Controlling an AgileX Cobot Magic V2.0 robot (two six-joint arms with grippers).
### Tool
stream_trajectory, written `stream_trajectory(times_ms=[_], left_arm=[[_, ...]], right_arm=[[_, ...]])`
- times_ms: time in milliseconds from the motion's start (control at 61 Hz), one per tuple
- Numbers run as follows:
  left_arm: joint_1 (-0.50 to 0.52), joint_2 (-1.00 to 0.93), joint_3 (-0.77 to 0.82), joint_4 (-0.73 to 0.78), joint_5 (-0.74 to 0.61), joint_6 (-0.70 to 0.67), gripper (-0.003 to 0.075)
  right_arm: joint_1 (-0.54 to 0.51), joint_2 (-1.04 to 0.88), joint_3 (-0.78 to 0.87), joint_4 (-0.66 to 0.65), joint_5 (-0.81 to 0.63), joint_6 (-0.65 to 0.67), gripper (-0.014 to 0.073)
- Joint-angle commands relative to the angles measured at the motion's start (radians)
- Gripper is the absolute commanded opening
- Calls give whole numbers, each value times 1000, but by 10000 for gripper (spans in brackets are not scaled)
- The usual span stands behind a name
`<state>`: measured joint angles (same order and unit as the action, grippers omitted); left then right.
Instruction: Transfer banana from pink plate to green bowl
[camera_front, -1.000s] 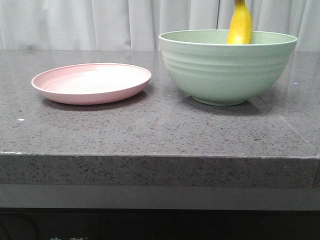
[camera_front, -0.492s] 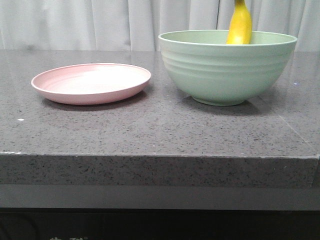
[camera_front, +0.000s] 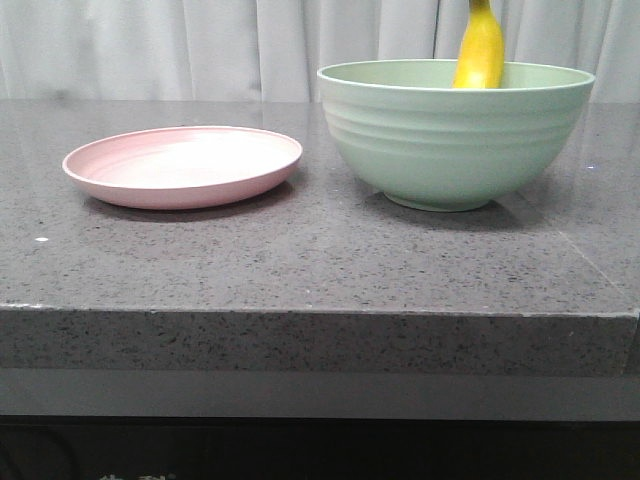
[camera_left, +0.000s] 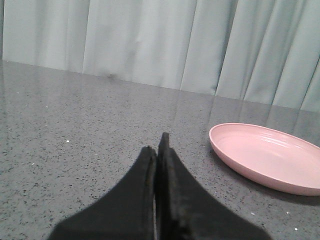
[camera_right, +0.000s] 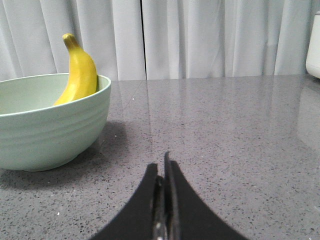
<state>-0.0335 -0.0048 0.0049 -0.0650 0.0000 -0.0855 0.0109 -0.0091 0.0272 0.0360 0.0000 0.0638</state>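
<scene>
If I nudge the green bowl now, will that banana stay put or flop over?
The banana stands nearly upright against the green bowl wall, its stem above the rim, so a nudge would probably slide it down inside. The bowl looks wide and deep, unlikely to tip. Its matte wall may grip slightly; I cannot be sure.

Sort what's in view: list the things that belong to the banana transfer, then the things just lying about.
Part of the job: banana, standing in the green bowl; pink plate, bare.

Just there: grey stone table; curtain; white object at the right wrist view's edge.
</scene>
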Motion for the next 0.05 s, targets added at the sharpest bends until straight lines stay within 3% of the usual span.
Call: stream_trajectory(times_ms=[0, 33], left_arm=[[-2, -24, 3, -7, -80, -8, -18], [-2, -24, 3, -7, -80, -8, -18]], right_arm=[[-1, -24, -4, -13, -86, 0, -69], [-1, -24, -4, -13, -86, 0, -69]])
